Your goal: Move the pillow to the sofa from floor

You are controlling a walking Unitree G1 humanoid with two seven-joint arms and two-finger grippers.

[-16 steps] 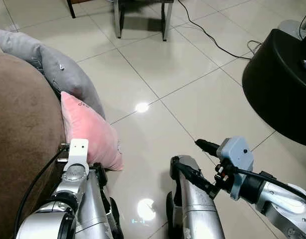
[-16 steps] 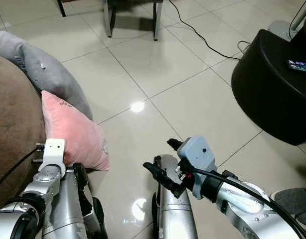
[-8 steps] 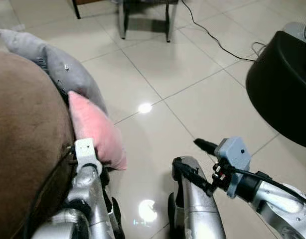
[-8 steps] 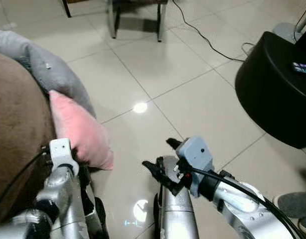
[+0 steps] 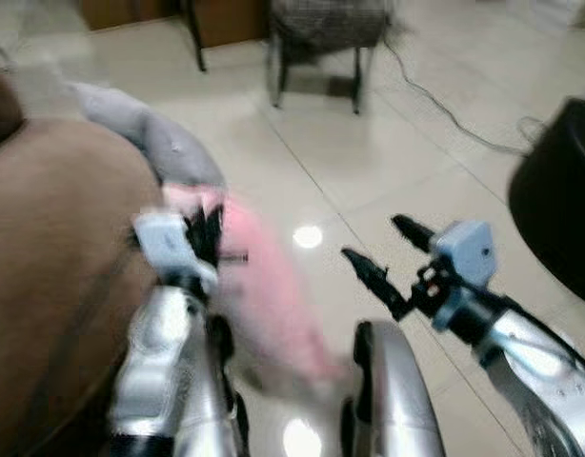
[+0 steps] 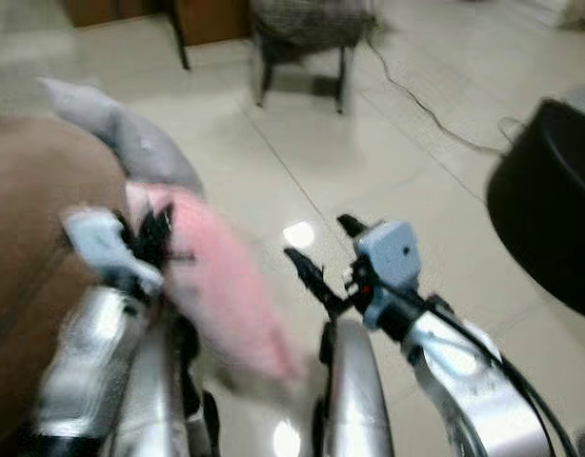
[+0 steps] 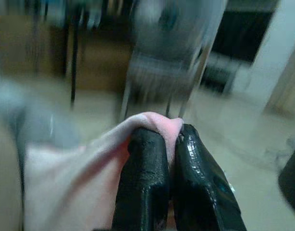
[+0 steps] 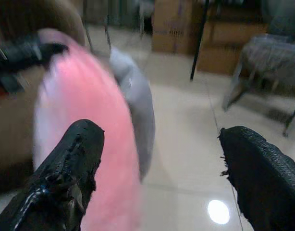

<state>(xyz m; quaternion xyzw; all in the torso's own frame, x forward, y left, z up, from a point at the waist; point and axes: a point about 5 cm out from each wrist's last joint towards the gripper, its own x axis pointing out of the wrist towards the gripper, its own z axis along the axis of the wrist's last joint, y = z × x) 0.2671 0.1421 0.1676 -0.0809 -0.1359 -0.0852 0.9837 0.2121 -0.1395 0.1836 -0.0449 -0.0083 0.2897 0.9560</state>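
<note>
The left gripper (image 7: pixel 169 144) has apparently raised the pink pillow (image 5: pixel 273 295) (blurred) off the floor.

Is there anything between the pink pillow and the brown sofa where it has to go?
Nothing visible blocks it. The left hand pinches a corner of the pink pillow, right beside the brown sofa. The grey pillow lies further along the sofa's edge.

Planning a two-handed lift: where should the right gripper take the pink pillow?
Probably the lower free end of the pink pillow, coming in from its floor side. The left gripper is shut on the top corner, so the pillow hangs long and limp; the right gripper is open beside it.
</note>
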